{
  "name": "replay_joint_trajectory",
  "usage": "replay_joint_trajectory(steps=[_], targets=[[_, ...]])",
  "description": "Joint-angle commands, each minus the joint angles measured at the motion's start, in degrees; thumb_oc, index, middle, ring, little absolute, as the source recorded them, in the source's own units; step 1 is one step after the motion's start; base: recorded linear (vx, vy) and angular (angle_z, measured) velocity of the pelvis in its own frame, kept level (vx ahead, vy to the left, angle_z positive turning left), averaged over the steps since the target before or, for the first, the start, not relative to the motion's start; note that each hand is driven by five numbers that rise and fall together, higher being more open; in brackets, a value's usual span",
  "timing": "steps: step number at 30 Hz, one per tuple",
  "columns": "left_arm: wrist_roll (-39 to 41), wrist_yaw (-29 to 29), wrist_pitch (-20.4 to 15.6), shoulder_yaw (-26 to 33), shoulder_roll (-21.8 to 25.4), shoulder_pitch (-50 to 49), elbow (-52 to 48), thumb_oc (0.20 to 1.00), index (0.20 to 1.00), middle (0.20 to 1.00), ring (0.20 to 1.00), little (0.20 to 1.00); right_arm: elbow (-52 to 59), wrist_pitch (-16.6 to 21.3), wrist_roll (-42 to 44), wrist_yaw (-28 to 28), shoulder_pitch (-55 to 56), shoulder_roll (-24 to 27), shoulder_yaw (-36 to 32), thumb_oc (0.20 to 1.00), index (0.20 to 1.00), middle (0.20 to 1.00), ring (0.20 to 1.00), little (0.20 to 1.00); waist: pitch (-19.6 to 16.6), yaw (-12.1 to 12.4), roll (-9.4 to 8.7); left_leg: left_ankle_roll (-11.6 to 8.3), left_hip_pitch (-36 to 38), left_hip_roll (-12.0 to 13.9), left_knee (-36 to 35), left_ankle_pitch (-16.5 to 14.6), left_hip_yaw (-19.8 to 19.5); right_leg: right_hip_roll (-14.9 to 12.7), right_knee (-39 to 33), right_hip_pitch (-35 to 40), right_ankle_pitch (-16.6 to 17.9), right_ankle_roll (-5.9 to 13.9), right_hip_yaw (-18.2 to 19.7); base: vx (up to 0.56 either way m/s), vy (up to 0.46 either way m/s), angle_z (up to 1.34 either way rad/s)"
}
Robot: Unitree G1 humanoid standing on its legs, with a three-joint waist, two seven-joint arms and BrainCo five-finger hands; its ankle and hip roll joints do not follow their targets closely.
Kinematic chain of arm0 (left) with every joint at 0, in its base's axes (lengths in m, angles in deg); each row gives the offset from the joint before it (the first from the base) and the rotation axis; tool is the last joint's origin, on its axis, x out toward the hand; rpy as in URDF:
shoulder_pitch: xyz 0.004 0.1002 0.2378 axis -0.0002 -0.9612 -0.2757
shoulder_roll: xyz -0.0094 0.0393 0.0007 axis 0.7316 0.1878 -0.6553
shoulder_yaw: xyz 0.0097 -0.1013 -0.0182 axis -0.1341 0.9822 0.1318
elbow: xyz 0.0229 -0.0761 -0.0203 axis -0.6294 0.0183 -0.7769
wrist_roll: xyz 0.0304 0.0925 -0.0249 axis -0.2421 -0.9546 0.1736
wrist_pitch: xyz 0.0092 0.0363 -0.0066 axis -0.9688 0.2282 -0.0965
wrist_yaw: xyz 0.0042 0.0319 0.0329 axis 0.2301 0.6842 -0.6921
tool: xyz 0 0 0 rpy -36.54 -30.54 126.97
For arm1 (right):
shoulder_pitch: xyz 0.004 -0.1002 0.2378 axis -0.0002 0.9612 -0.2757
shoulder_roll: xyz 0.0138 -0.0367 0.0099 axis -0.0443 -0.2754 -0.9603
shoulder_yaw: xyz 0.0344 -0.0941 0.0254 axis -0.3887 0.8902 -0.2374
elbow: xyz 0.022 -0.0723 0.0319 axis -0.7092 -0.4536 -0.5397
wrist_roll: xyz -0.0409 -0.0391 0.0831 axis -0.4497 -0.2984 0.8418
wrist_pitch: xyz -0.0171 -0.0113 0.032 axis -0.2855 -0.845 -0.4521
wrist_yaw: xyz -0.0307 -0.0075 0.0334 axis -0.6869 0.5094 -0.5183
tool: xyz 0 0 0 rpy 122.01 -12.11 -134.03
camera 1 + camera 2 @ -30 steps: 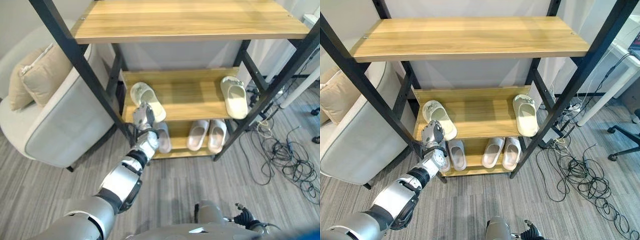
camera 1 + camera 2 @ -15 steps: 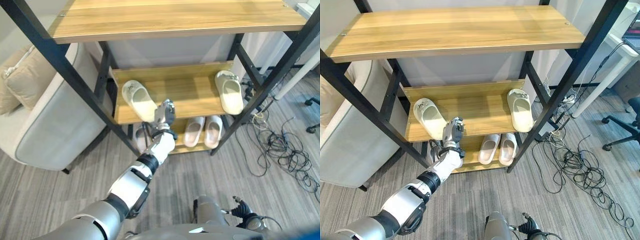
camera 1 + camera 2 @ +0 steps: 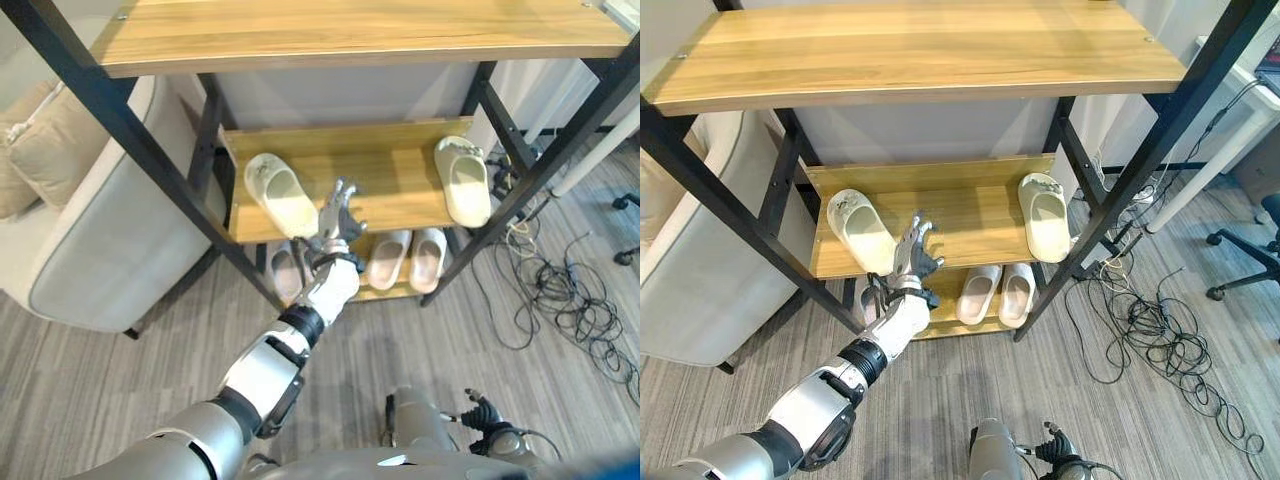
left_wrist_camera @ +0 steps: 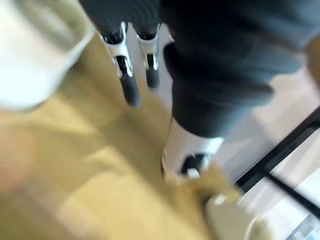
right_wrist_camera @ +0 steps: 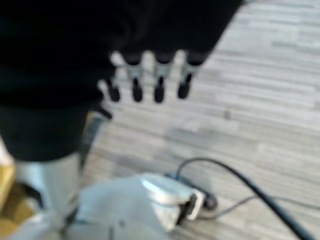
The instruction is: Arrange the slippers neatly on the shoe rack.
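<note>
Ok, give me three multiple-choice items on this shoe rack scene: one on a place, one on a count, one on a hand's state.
1. Where is the pale green slipper nearest the left hand?
A. top shelf
B. middle shelf, left end
C. floor

2. How many pale green slippers lie on the middle wooden shelf?
A. two
B. one
C. four

3. The left hand is:
A. shut on a slipper
B. open, holding nothing
C. pressing the sofa

Key:
1 B, the left pale green slipper lies at the left end of the middle wooden shelf.
2 A, that one plus the right pale green slipper at the far end.
3 B, the left hand has spread fingers at the shelf's front edge, gripping nothing.
</note>
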Motion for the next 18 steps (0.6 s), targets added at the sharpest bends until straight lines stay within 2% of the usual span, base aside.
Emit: replay_joint_trajectory(steps=[1,8,12,18], targets=[[-2.44,3.41,-2.58,0.43,2.28,4.12,-7.72,1.000,1.000,1.000,1.000,1.000,-0.66,0.77,0.31,0.39,-1.49,-1.49,0.24,1.000,1.000,1.000,1.000,1.000,-0.19,0.58,-2.40,0.61,-5.54,-0.68,14.31,-11.57,-2.42,-2.42,-17.92,7.31,13.51,7.35,-0.46,0.03,0.021,0.15],[0.40,10.92,-1.93,2.16,4.29,0.53,-20.72,1.000,1.000,1.000,1.000,1.000,-3.30,-0.65,1.83,0.24,-1.11,-2.93,-1.81,1.000,1.000,1.000,1.000,1.000,-1.04,1.62,-2.07,0.92,-3.91,-1.98,12.77,-10.96,-2.66,-2.76,-18.56,9.53,13.46,7.49,-2.12,0.02,0.025,0.08],[0.66,13.30,-0.63,2.62,5.53,-1.71,-25.29,1.000,1.000,1.000,1.000,1.000,-5.15,-1.36,1.90,-0.28,-1.05,-3.15,-2.56,1.000,1.000,1.000,1.000,1.000,-1.29,2.20,-2.13,0.93,-3.30,-2.51,12.31,-10.85,-2.84,-2.91,-18.86,10.66,13.26,7.55,-2.86,0.04,0.025,0.12],[-0.43,15.63,2.27,3.69,7.74,-4.15,-26.15,1.000,1.000,1.000,1.000,1.000,-6.78,-2.03,2.09,-1.30,-1.58,-3.54,-3.50,1.000,1.000,1.000,1.000,1.000,-1.33,3.20,-2.18,1.23,-2.80,-3.27,11.96,-10.87,-3.50,-3.25,-18.46,11.52,12.98,7.59,-3.91,0.03,0.016,0.12]])
